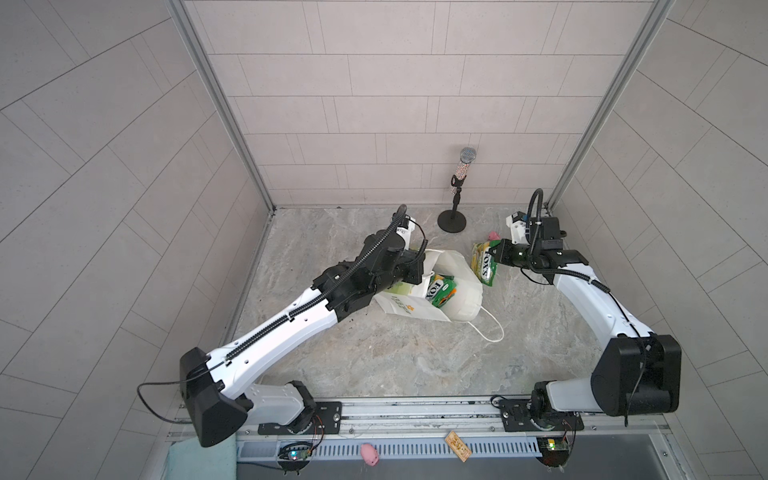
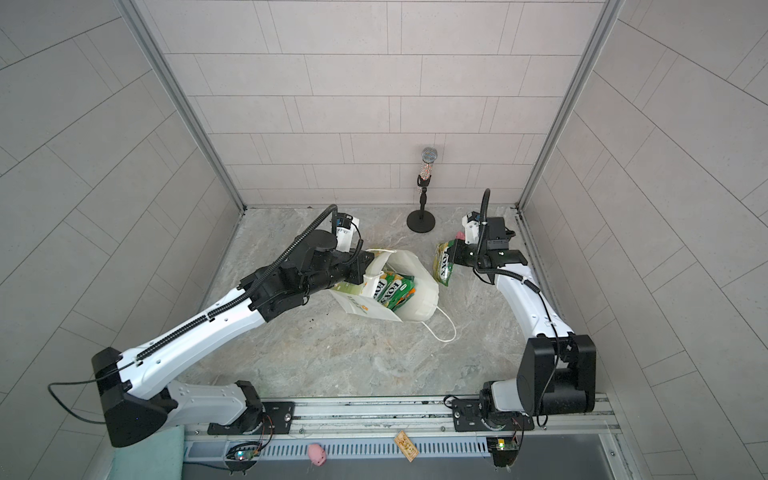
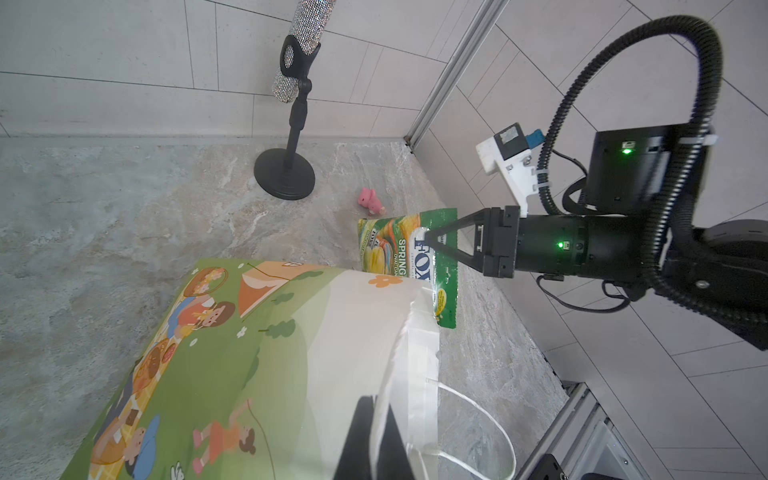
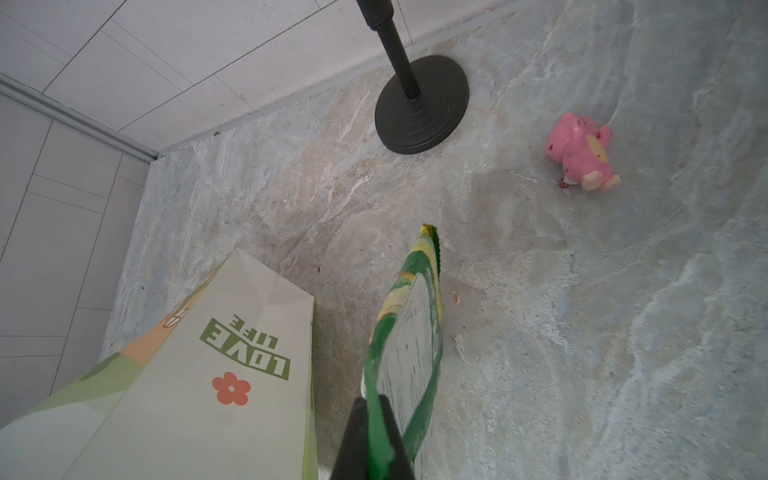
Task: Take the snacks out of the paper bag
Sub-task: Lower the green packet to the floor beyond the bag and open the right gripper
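- Two grippers are in view, and both are clamped on something.
- On the left, the left gripper point(image 3: 376, 415) is closed on the rim of the paper bag point(image 3: 249, 353) at its mouth. White paper passes between the two dark fingers point(image 3: 359, 440) in the left wrist view.
- On the right, the right gripper point(image 3: 428, 241) is closed on the top seam of a yellow-green candy packet point(image 3: 395, 249), which hangs below the jaws.
- That candy packet point(image 1: 482, 266) is outside the bag, just beside its right side, in both top views. Whether its lower end touches the surface point(image 1: 415, 357) cannot be told.
- The paper bag point(image 1: 461, 291) sits near the middle of the surface, toward the far edge, with its mouth open to the overhead cameras.
- More packets point(image 1: 442, 291) of the same make lie inside the mouth — their exact number cannot be told.
- The bag's wide illustrated side faces the left wrist camera. The narrow side, with green lettering and an orange flower point(image 4: 230, 388), faces the right wrist camera.
- One white cord handle point(image 1: 494, 328) trails on the surface on the near side of the bag.
- A microphone stand point(image 1: 452, 220) stands upright by the far edge, apart from the bag.
- A pink toy figure point(image 4: 582, 153) lies on its side near the far right corner, apart from the held packet and the stand's base.
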`<control>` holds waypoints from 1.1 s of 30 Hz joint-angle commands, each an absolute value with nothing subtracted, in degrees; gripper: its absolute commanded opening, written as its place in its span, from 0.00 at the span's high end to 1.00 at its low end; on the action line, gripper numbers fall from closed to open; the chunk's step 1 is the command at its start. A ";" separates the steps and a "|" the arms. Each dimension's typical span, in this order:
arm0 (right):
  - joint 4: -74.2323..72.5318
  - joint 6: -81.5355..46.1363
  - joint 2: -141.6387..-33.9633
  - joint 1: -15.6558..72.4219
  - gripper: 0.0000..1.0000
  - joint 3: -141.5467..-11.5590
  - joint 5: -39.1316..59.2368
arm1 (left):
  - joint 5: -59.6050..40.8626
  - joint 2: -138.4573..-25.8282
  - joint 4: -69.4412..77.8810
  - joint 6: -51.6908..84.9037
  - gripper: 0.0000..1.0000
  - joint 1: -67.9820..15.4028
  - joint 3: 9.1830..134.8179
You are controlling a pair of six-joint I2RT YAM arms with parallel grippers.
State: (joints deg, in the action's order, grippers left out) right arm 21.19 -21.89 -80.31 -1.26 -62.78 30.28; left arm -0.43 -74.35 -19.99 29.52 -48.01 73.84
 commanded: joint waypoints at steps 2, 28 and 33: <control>16.89 -22.63 -83.11 -4.86 1.00 -63.36 35.29 | -1.13 -73.38 -19.03 28.43 1.00 -47.71 73.21; 27.50 -12.23 -99.58 -10.02 1.00 -70.04 17.90 | -1.91 -73.94 -19.25 28.09 1.00 -47.72 73.56; 30.71 -11.60 -103.18 -10.02 1.00 -73.39 13.27 | -1.85 -74.06 -19.27 27.95 1.00 -47.72 73.66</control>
